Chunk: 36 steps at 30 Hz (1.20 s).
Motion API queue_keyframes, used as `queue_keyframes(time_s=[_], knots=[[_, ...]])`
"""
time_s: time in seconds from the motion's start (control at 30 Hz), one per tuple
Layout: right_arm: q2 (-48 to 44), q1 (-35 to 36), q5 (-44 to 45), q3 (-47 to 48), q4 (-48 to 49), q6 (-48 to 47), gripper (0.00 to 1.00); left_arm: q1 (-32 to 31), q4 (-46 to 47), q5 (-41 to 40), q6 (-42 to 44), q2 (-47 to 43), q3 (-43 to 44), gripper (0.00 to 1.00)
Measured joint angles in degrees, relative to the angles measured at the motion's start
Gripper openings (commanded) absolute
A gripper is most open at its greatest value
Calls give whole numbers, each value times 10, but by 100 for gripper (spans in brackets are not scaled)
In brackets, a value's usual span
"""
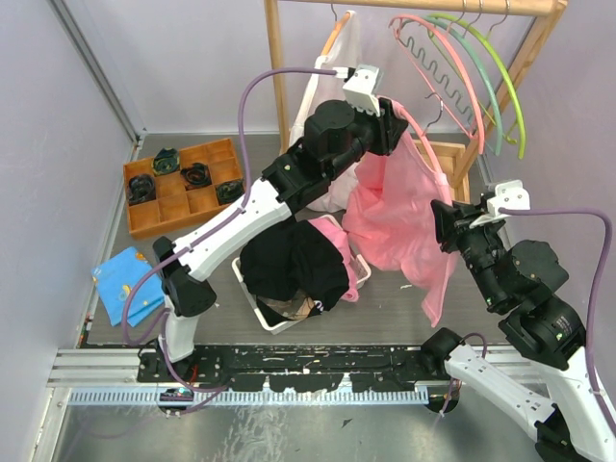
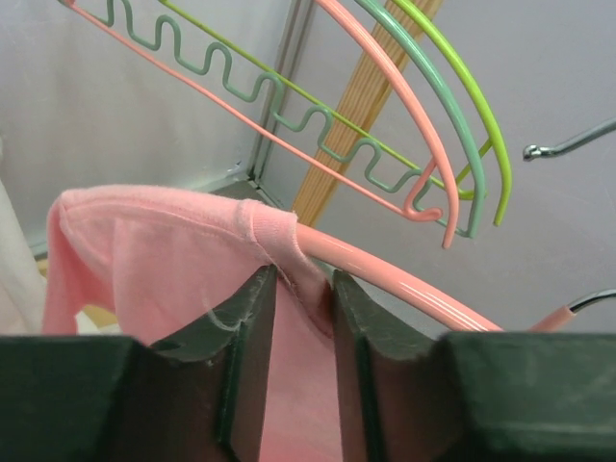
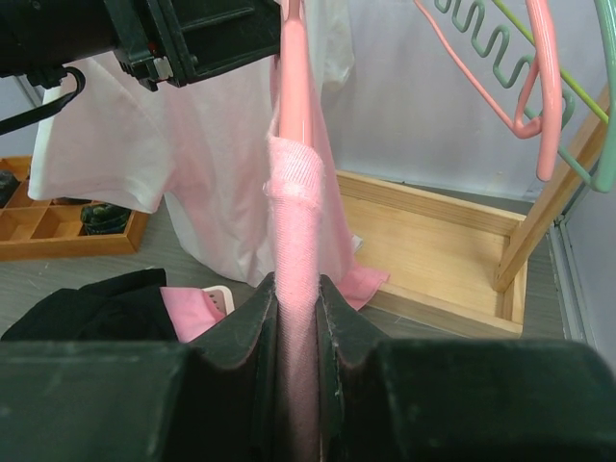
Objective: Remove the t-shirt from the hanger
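Your left gripper (image 2: 303,289) sits high on the glossy pink hanger (image 2: 404,274). Its jaws are narrowed on either side of a fold of the pink cloth t-shirt (image 1: 395,212), where the hem crosses the hanger's arm. Cloth fills the gap, but you cannot tell from these views whether the jaws truly pinch it.

Your right gripper (image 3: 296,289) is lower and nearer the table's right edge. Its jaws are almost closed and clamped on a cloth-wrapped stretch of the same hanger arm (the bare pink arm rises out of the hem just above them).

The t-shirt is on the hanger, held in the air between the two grippers over the right half of the table. Its lower part droops down beside the white basket heaped with black clothes (image 1: 289,265).

Behind it, along the far edge, stands the wooden clothes rack (image 1: 279,67), carrying a white garment (image 1: 313,101) and a bunch of empty coloured hangers (image 1: 476,87). An orange wooden compartment tray (image 1: 183,207) lies towards the far left corner, and a blue cloth (image 1: 125,279) lies by the left edge.
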Motion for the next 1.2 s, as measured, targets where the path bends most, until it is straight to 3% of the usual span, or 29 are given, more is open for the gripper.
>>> queue_keyframes(time_s=[0.13, 0.17, 0.57, 0.83, 0.87, 1.03, 1.2], knots=[[0, 0, -3, 0, 0, -1, 1, 0, -1, 2, 0, 0, 1, 2], [0, 0, -3, 0, 0, -1, 1, 0, -1, 2, -1, 0, 1, 0], [16, 0, 11, 0, 13, -6, 0, -3, -5, 73, -9, -20, -13, 0], [21, 0, 15, 0, 25, -12, 1, -63, -10, 94, 2, -112, -117, 0], [21, 0, 15, 0, 26, -12, 1, -68, -10, 94, 2, -120, -128, 5], [21, 0, 16, 0, 26, -12, 1, -68, -16, 75, 23, -145, -157, 76], [21, 0, 16, 0, 26, -13, 1, -68, -5, 54, 56, -159, -181, 92]])
